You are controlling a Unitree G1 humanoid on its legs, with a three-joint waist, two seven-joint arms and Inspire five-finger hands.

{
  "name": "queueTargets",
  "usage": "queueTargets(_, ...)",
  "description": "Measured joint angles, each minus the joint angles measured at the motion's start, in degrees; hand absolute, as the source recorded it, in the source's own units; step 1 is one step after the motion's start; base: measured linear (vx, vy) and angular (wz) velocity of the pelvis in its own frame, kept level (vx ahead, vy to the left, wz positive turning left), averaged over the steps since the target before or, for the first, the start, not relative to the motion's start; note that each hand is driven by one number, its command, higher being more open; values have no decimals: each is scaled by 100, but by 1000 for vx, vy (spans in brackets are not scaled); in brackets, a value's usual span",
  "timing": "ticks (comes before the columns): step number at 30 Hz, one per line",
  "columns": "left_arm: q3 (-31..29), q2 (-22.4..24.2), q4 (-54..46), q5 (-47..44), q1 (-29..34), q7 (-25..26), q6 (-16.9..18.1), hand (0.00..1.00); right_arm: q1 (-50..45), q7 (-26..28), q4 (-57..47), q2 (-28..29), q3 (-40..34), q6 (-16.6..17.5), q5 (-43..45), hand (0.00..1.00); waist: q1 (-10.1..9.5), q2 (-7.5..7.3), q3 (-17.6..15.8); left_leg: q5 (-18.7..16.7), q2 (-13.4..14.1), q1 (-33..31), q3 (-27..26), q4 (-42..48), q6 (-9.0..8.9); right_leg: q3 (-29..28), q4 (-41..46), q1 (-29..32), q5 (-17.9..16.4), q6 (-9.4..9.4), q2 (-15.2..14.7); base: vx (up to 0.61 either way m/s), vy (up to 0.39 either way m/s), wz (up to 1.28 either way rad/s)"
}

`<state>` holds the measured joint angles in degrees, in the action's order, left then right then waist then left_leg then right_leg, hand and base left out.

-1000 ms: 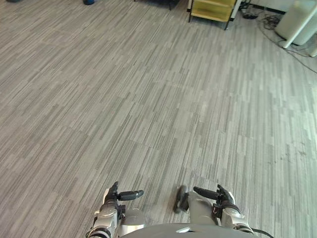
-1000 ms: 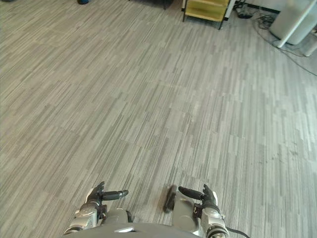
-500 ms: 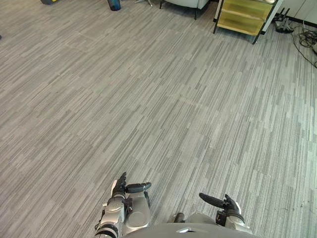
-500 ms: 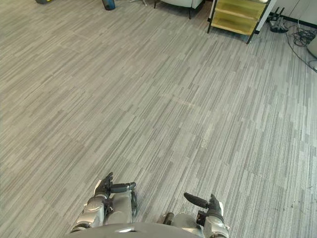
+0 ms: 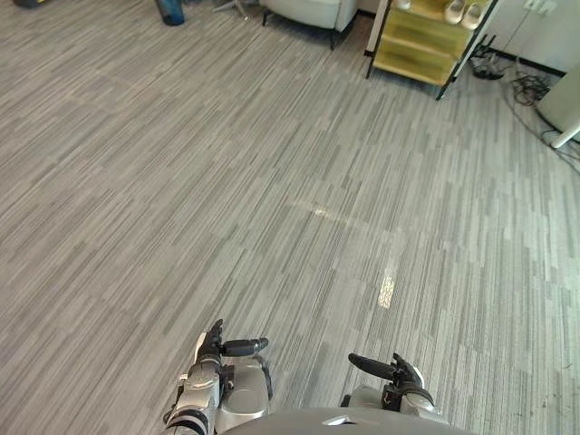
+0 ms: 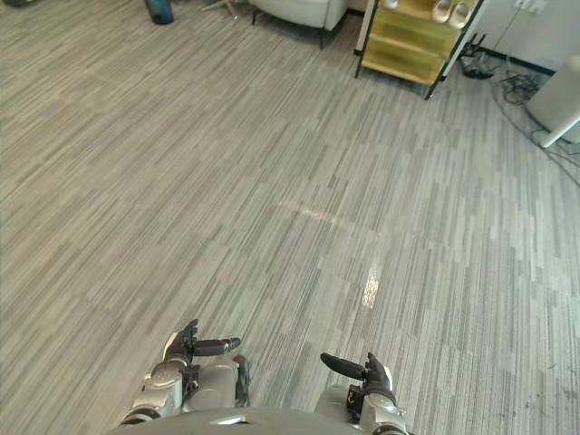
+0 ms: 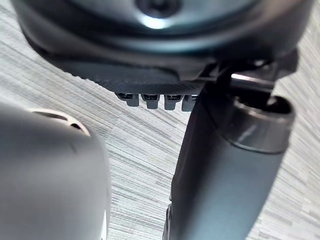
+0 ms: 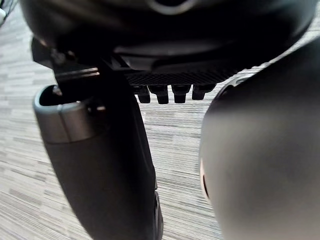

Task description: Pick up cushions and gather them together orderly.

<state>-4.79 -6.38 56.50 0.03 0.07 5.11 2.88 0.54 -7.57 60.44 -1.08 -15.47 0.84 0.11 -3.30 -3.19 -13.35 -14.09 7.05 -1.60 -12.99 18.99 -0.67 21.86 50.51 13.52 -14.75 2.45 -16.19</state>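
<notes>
No cushion is in sight on the grey striped carpet (image 5: 272, 181). My left hand (image 5: 214, 350) hangs low at the bottom edge of the eye views, thumb pointing right, holding nothing. My right hand (image 5: 397, 371) hangs beside it at the lower right, thumb pointing left, also holding nothing. In the left wrist view the left hand's thumb (image 7: 225, 165) stands out over bare carpet, with the fingers in a straight row past the palm. The right wrist view shows the same for the right hand's thumb (image 8: 100, 165).
A yellow shelf unit (image 5: 424, 41) with pale shoes on it stands at the far right. A light armchair (image 5: 310, 11) is left of it, and a blue container (image 5: 169, 11) further left. Cables (image 5: 526, 86) and a white table leg (image 5: 564, 111) lie at the right edge.
The camera has swung, so the armchair, shelf and cables sit further into the picture. Both hands stay low at the bottom edge, empty.
</notes>
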Motion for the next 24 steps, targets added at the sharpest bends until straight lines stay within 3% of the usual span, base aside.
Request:
queueTargets(2,4,13,55,0,-11,5,-3,100,79,4,-18,-10,3,29,3,100,68,44,-27,8,87,228,5,-197,-14,-34,-987,321,32,8,294,411,-226,20)
queueTargets(3,20,16,139,4,-19,7,-20,100,100,7,-76,-7,8,45,2,100,92,36,-25,8,138,422,74,-370,-87,-256,-2519,523,439,137,619,483,-307,41)
queueTargets(4,43,10,159,12,0,7,-22,100,96,11,-96,-8,-7,41,21,100,116,14,-28,-9,145,497,142,-408,-207,-376,-2806,489,1056,51,708,466,-299,56)
queueTargets(5,122,70,243,25,-59,13,-26,100,125,7,-49,-88,-21,41,1,100,117,188,-75,-32,275,616,284,-513,-328,-307,-2917,261,1306,-326,915,438,-271,32)
queueTargets(7,167,185,236,53,-62,-18,1,100,160,-1,-64,-185,-58,69,-3,100,63,296,-95,109,293,694,303,-679,-352,-401,-2640,322,1031,-386,954,377,-248,14)
queueTargets(9,165,227,242,67,-58,-42,20,100,129,3,-66,-174,-247,21,14,100,94,318,-108,225,321,1006,330,-812,-496,-373,-2034,326,417,-466,884,343,-286,22)
queueTargets(10,157,244,237,75,-72,-43,25,100,61,-4,-133,-111,-433,44,15,100,160,316,-112,218,413,935,496,-425,-538,-238,-1893,175,65,-471,863,374,-337,32)
queueTargets(11,147,253,233,77,-70,-45,24,100,51,-4,-151,-83,-477,49,14,100,194,319,-110,206,466,871,570,-183,-558,-165,-1928,90,6,-477,872,369,-340,66)
queueTargets(12,104,257,181,125,-76,-62,16,100,-57,-10,-260,-30,-497,44,29,100,249,362,-119,210,715,336,811,1062,-615,42,-2117,-275,-116,-488,999,271,-252,54)
queueTargets(13,91,261,125,142,-68,-61,13,100,-127,-12,-323,-38,-477,50,27,100,235,408,-110,272,858,52,891,1698,-670,116,-2210,-424,-148,-509,1099,285,-232,50)
queueTargets(14,-29,290,-119,182,-3,-51,39,100,-208,-29,-355,-41,-450,46,31,100,162,460,-105,174,1222,-517,875,2973,-692,203,-2402,-784,-221,-575,1307,277,-189,15)
queueTargets(15,-71,287,-199,179,-2,-42,40,100,-225,-46,-348,-26,-421,38,38,100,125,460,-103,73,1276,-701,814,3262,-673,213,-2481,-933,-247,-593,1347,285,-123,4)
queueTargets(17,-109,274,-367,175,-46,-27,41,100,-260,-74,-347,32,-346,37,165,100,53,344,-140,-182,1187,-1195,577,3252,-558,214,-2815,-1300,-256,-597,1372,275,-78,-1)
queueTargets(18,-114,279,-385,174,-54,-22,45,100,-251,-81,-347,49,-358,35,198,100,51,357,-134,-206,1144,-1266,549,3122,-542,213,-2859,-1356,-251,-590,1362,361,-1,-3)
queueTargets(21,-126,301,-399,169,-96,-6,68,100,-230,-135,-336,151,-369,10,229,100,27,269,-190,-92,547,-1581,475,1200,-476,110,-3187,-1802,-259,-529,1186,315,95,-14)
queueTargets(22,-125,303,-397,167,-96,-7,65,100,-239,-143,-337,172,-367,12,229,100,11,236,-203,231,355,-1593,487,521,-452,18,-3230,-1922,-290,-419,1113,519,265,-53)
queueTargets(23,-135,360,-379,132,-53,1,66,100,-275,-131,-330,107,-358,11,225,100,-73,292,-157,1160,193,-1474,611,52,-445,-209,-3244,-2024,-366,-208,1084,545,277,-71)
queueTargets(24,-140,314,-346,48,-54,2,77,100,-261,-137,-288,131,-354,16,228,100,-138,247,-140,1326,138,-1365,583,36,-399,-400,-3255,-2070,-422,-106,1039,330,163,-55)
